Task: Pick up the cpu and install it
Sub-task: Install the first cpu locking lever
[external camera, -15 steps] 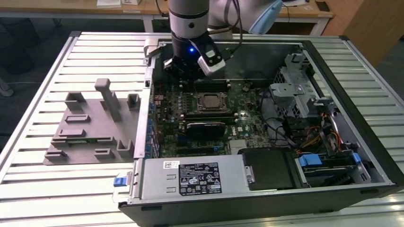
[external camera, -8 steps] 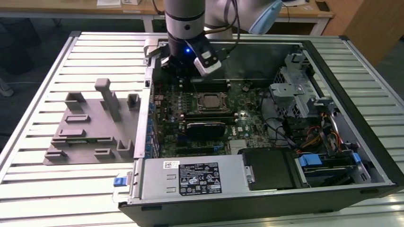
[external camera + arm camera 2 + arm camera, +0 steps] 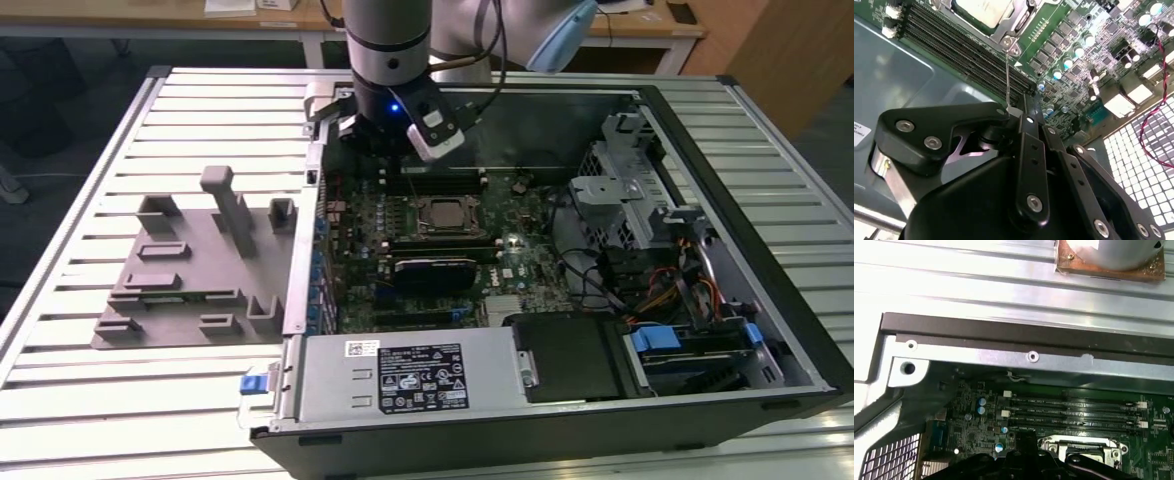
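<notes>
Open black computer case [image 3: 534,440] on a ribbed metal tabletop [image 3: 80,380]. The cpu [image 3: 445,214] (a flat square with a pale silver top) lies in the metal-framed socket [image 3: 1081,449] near the middle of the green motherboard [image 3: 534,215]. The tool [image 3: 1024,111], a black bolted linkage, hangs over the motherboard's long dark memory slots [image 3: 1074,412], apart from the cpu. It is pressed together, with nothing held. A grey moulded holder block [image 3: 187,280] rests beside the motherboard, outside the case.
</notes>
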Tool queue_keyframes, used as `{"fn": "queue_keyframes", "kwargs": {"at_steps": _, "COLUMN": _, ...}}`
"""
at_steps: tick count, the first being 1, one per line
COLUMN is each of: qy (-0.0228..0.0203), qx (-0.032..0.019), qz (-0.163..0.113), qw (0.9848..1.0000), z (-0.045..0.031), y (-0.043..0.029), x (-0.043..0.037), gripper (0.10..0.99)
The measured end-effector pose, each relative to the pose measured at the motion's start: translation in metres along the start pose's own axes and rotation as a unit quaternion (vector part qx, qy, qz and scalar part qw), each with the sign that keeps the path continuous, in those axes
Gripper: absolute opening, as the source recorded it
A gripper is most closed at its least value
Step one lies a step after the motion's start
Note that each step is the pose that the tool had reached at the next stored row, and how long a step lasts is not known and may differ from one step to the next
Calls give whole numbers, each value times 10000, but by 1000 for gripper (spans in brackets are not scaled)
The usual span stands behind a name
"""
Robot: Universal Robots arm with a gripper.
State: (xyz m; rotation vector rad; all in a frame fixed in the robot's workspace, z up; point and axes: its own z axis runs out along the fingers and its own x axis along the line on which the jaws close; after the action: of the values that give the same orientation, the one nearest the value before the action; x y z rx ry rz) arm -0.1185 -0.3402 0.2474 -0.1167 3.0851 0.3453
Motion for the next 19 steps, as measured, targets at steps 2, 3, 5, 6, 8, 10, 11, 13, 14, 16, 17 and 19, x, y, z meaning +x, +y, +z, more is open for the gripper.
{"fn": "queue_keyframes", "kwargs": {"at_steps": 2, "qy": 0, "qx": -2, "qz": 0, "qw": 10000, "z": 0, "y": 0, "x": 0, "gripper": 106}}
{"fn": "queue_keyframes", "kwargs": {"at_steps": 3, "qy": 0, "qx": -2, "qz": 0, "qw": 10000, "z": 0, "y": 0, "x": 0, "gripper": 106}}
{"fn": "queue_keyframes", "kwargs": {"at_steps": 5, "qy": 1, "qx": -2, "qz": -1, "qw": 10000, "z": 0, "y": -2, "x": -12, "gripper": 106}}
{"fn": "queue_keyframes", "kwargs": {"at_steps": 6, "qy": 1, "qx": -1, "qz": 0, "qw": 10000, "z": 0, "y": -2, "x": -23, "gripper": 106}}
{"fn": "queue_keyframes", "kwargs": {"at_steps": 8, "qy": 5, "qx": 4, "qz": 1, "qw": 10000, "z": 1, "y": -5, "x": -61, "gripper": 106}}
{"fn": "queue_keyframes", "kwargs": {"at_steps": 10, "qy": 14, "qx": 10, "qz": 4, "qw": 10000, "z": 3, "y": -10, "x": -116, "gripper": 106}}
{"fn": "queue_keyframes", "kwargs": {"at_steps": 11, "qy": 20, "qx": 13, "qz": 5, "qw": 10000, "z": 4, "y": -12, "x": -146, "gripper": 106}}
{"fn": "queue_keyframes", "kwargs": {"at_steps": 13, "qy": 30, "qx": 25, "qz": 7, "qw": 10000, "z": 5, "y": -17, "x": -205, "gripper": 106}}
{"fn": "queue_keyframes", "kwargs": {"at_steps": 14, "qy": 34, "qx": 32, "qz": 8, "qw": 10000, "z": 6, "y": -19, "x": -234, "gripper": 106}}
{"fn": "queue_keyframes", "kwargs": {"at_steps": 16, "qy": 40, "qx": 50, "qz": 10, "qw": 10000, "z": 7, "y": -23, "x": -291, "gripper": 106}}
{"fn": "queue_keyframes", "kwargs": {"at_steps": 17, "qy": 43, "qx": 59, "qz": 11, "qw": 10000, "z": 8, "y": -25, "x": -321, "gripper": 106}}
{"fn": "queue_keyframes", "kwargs": {"at_steps": 19, "qy": 48, "qx": 82, "qz": 12, "qw": 10000, "z": 10, "y": -30, "x": -377, "gripper": 106}}
